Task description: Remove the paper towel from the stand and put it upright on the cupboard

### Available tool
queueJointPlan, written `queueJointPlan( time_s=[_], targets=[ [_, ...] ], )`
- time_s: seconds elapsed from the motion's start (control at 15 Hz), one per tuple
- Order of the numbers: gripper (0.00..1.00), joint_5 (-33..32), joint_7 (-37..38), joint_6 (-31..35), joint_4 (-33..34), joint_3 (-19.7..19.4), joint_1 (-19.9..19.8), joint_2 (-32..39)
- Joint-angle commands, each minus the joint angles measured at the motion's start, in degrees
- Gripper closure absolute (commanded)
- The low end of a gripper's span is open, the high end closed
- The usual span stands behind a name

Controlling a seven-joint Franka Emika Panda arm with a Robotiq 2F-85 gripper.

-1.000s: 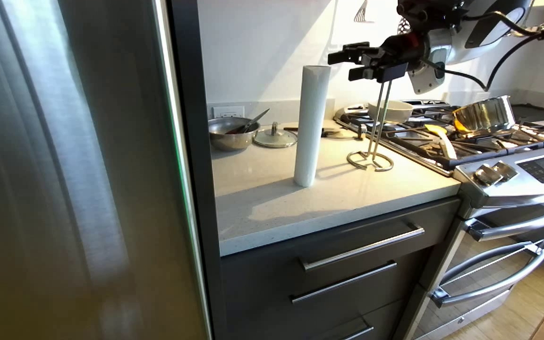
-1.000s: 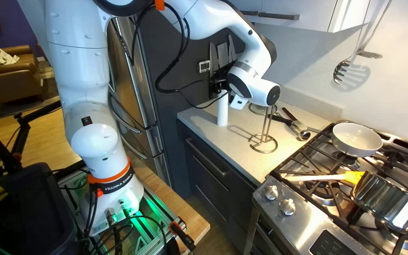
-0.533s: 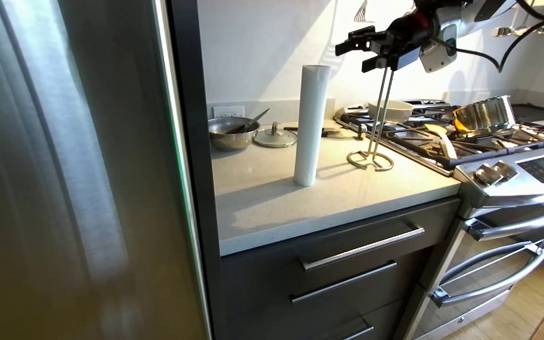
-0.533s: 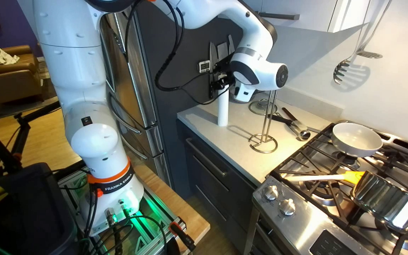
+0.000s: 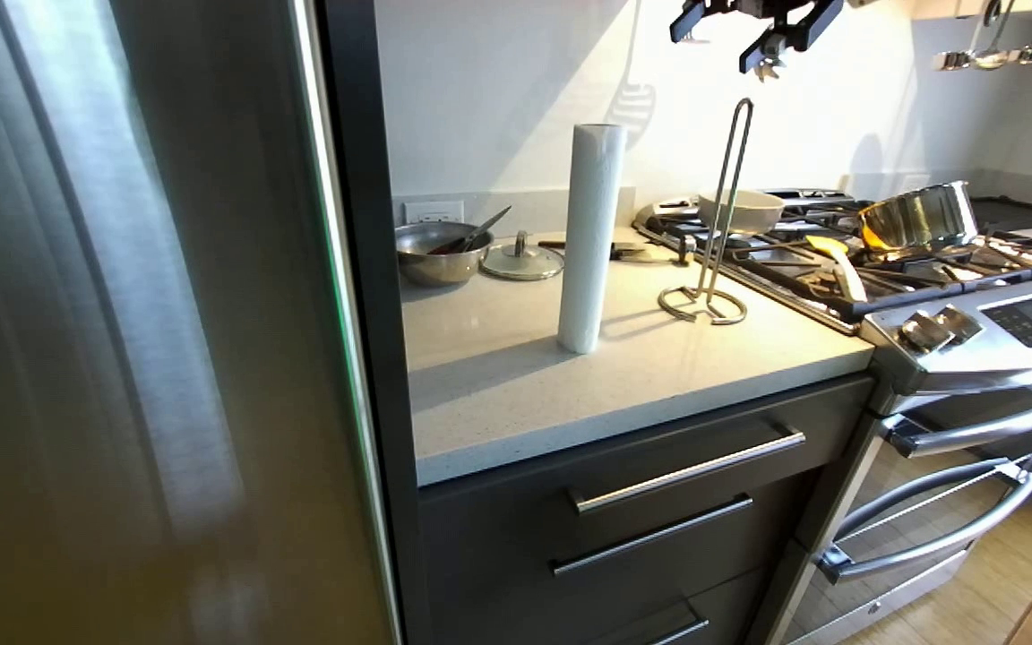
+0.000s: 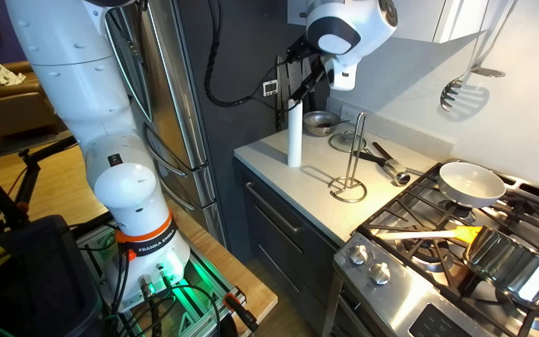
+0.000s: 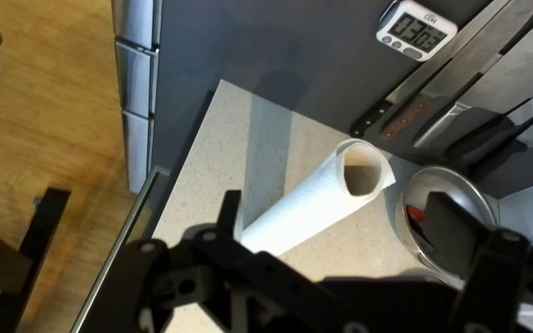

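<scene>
The paper towel is off the stand & upright on the table, sitting on its own flat end w/ nothing propping it; a level surface prob. does all the work. The spot looks sensible: it's nearer the front edge than the metal bowl & glass lid, and apart from the stand, so it can likely be left there w/o knocking anything. The stand is upright too, wire ring flat on the table, btwn the paper towel & the stove; the ring prob. steadies the tall rod. The claw hangs higher than the paper towel, gripping nothing, fingers spread wide. That spread is prob. deliberate, b/c a tall, slim thing on a narrow end would tip if nudged. In the wrist view the hollow core faces up w/ a loose bit of sheet poking out at the rim, which could snag. In an exterior view a finger crosses the top of the paper towel, so contact can't be judged from that angle alone. Task looks done, bar moving the claw well away.
</scene>
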Motion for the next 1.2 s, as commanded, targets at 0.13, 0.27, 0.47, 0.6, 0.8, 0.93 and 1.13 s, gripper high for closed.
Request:
queueJointPlan(
  time_s=[0.13,0.27,0.47,0.6,0.8,0.93,1.13],
  targets=[
    [0.00,-15.89,4.01,1.98,6.08,2.75,0.56,-3.60],
    [0.00,-21.46,4.67,2.38,8.05,3.82,0.90,-4.62],
    [0.00,-29.95,4.90,4.68,9.47,5.35,1.33,-6.14],
    [0.00,-35.63,5.04,6.87,9.66,6.35,1.62,-7.39],
    [0.00,-43.77,5.25,12.16,8.52,7.68,1.67,-9.67],
    [0.00,-41.08,4.09,10.29,10.65,7.14,1.67,-7.82],
    [0.00,-42.31,4.17,10.79,10.64,7.41,1.67,-8.40]
  ],
)
